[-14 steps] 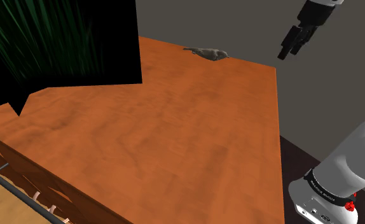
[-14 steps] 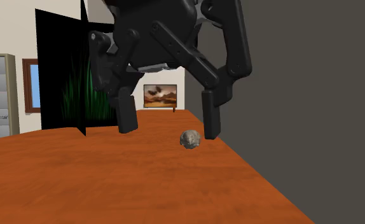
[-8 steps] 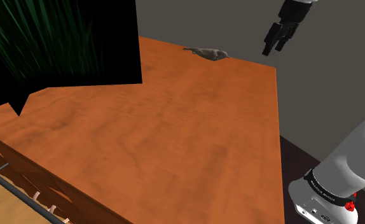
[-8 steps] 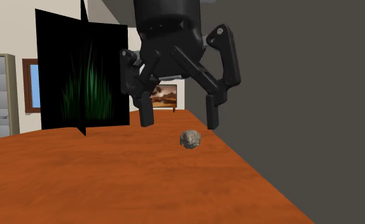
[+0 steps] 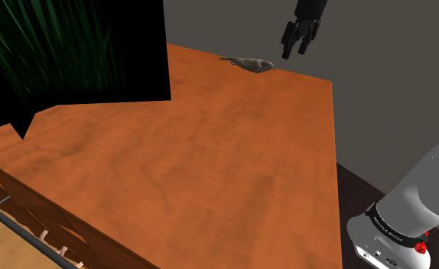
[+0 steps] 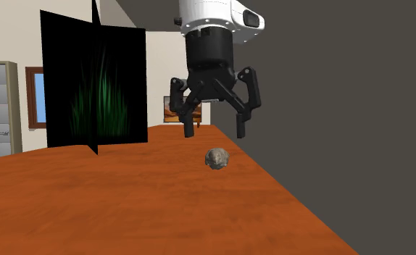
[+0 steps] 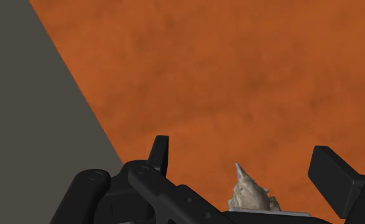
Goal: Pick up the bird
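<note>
An orange-brown wooden counter (image 5: 210, 168) runs along a grey wall. The small grey-brown bird (image 5: 250, 64) lies near its far corner, close to the wall-side edge. The gripper (image 6: 214, 133) hovers roughly above it, fingers spread wide and empty. This looks like the approach; next, descend until the fingers straddle the bird, then close.

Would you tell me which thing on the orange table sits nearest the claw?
The small grey-brown bird beside the grey wall: the open claw hangs above it, whereas the black panel with green blades stands farther off.
</note>
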Controlling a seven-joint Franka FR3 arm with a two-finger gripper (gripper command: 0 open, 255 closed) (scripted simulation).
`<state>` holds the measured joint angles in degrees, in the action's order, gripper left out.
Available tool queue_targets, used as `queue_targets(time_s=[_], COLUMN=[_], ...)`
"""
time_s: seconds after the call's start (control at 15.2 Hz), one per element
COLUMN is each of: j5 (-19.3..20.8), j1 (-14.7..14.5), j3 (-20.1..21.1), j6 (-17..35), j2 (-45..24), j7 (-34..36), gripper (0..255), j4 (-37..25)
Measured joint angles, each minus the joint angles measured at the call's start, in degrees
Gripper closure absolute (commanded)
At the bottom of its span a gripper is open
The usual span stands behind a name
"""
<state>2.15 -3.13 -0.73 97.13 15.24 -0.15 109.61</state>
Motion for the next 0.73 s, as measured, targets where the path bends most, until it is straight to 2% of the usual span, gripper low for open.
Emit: queue_targets(time_s=[0.26, 0.73], j5=[-0.33, -0.34], j1=[-0.7, -2.05], j3=[0.84, 2.05], j6=[-1.76, -8.36], j2=[-9.81, -29.15], j7=[0.6, 1.46], gripper=[0, 0], j4=[-10.06, -33.36])
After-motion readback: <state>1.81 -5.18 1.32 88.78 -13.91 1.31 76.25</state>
